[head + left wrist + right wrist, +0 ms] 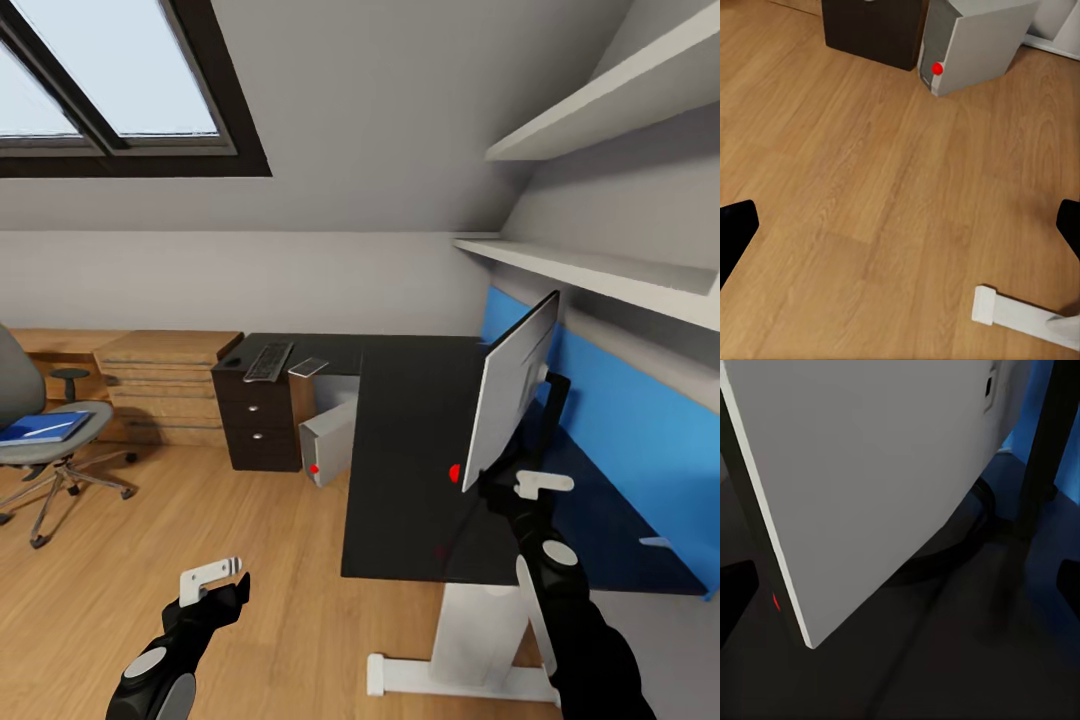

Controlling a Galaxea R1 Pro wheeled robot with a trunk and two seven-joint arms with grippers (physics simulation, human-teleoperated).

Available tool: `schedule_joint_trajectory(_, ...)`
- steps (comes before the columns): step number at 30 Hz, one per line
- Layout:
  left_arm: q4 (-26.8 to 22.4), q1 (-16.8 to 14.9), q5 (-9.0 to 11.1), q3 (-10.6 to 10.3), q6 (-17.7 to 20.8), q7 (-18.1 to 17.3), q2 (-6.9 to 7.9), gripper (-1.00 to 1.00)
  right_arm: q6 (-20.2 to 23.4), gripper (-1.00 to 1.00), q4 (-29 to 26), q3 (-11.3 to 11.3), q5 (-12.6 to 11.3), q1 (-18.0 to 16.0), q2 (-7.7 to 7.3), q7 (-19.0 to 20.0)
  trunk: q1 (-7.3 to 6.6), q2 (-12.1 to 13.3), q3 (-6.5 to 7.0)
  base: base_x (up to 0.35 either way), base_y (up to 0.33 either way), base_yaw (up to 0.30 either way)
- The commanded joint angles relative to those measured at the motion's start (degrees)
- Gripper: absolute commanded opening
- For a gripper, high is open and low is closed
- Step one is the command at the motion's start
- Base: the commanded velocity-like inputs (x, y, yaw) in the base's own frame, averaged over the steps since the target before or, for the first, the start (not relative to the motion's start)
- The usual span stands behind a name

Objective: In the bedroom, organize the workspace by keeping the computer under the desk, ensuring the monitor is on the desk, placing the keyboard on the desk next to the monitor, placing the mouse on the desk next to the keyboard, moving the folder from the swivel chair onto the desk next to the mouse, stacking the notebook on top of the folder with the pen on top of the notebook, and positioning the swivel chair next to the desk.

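The monitor (510,390) stands on the black worktop (400,460) with its pale back turned toward the blue back panel and its screen toward the room. It looks stiff but top-heavy on a thin stem, with a smooth panel that would slip and a screen that would mark; I would take hold low, at the stem or the round base (967,532), not at the panel edge.

The right gripper (520,490) sits just beside the monitor's lower near corner, jaws spread and holding nothing. The left gripper (215,585) hangs over the wooden floor (855,187), well away from the monitor, jaws also spread and empty.

Far from the monitor, at the worktop's other end, lie the keyboard (268,361) and a small pale flat object (308,367) I cannot identify. Under the worktop leans the computer (328,440), tilted beside the black drawer unit (255,420). The swivel chair (40,430) stands well apart from the monitor; its seat carries the blue folder (42,427), flat and light, likely to flex if lifted by one edge.
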Motion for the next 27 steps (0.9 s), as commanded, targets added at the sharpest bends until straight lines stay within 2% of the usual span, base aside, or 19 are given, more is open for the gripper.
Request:
schedule_joint_trajectory(1,-0.07,-0.05,0.6,-0.15,0.1,0.59,0.07,1.0,0.22,1.0,-0.1,-0.03,0.56,-0.02,0.05,0.01,0.01,-0.04,-0.07,0.023,0.026,0.0)
schedule_joint_trajectory(7,-0.05,-0.05,0.59,-0.15,0.07,0.59,0.07,1.0,-1.09,1.0,-0.14,0.01,0.6,0.35,0.05,-0.05,0.01,-0.04,-0.07,0.048,0.028,0.0)
schedule_joint_trajectory(16,-0.05,-0.05,0.53,-0.15,0.02,0.59,0.07,1.0,-2.48,1.0,0.01,0.02,1.68,0.5,0.05,-0.09,0.01,-0.04,-0.07,0.114,0.211,0.0)
schedule_joint_trajectory(24,-0.05,-0.05,0.54,-0.15,0.02,0.59,0.07,1.0,-2.53,1.0,-0.04,0.02,1.91,0.5,0.05,-0.09,0.01,-0.04,-0.07,0.007,0.029,0.0)
schedule_joint_trajectory(27,-0.05,-0.05,0.53,-0.15,0.02,0.59,0.07,1.0,-2.53,1.0,-0.05,-0.01,1.98,0.5,0.0,-0.15,0.01,-0.04,-0.07,0.223,0.001,0.0)
